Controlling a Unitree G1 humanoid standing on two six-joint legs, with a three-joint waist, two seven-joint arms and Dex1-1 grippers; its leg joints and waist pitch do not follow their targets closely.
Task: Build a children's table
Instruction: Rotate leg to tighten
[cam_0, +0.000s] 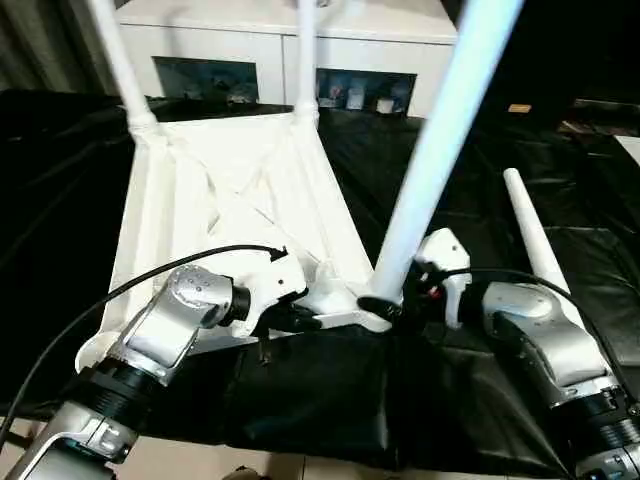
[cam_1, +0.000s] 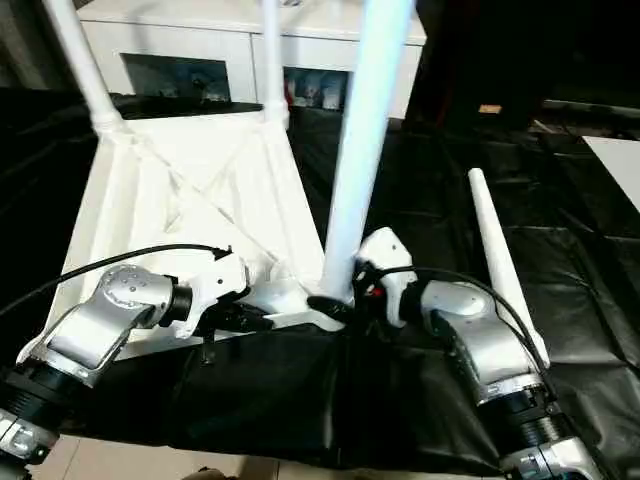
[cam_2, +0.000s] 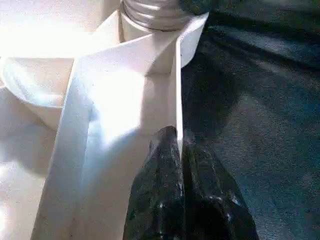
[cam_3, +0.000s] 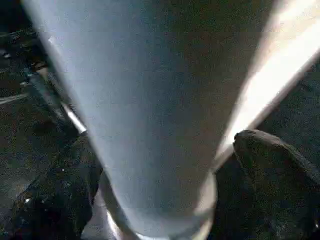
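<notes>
Black cloth (cam_0: 300, 400) under work; white cabinet (cam_0: 280, 40) w/ dark glass doors behind.

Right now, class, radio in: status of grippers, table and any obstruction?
Left gripper shut on tabletop rim. Right gripper open around third leg at its socket. Fourth leg lies loose on black cloth.

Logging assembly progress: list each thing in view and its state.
Tabletop: upside down on the black cloth.
Two far legs: standing in corner sockets.
Near leg: upright in its socket.
Fourth leg: loose, lying on the cloth.
Left end effector: shut on a tabletop rib.
Right end effector: open around the near leg's base.
</notes>
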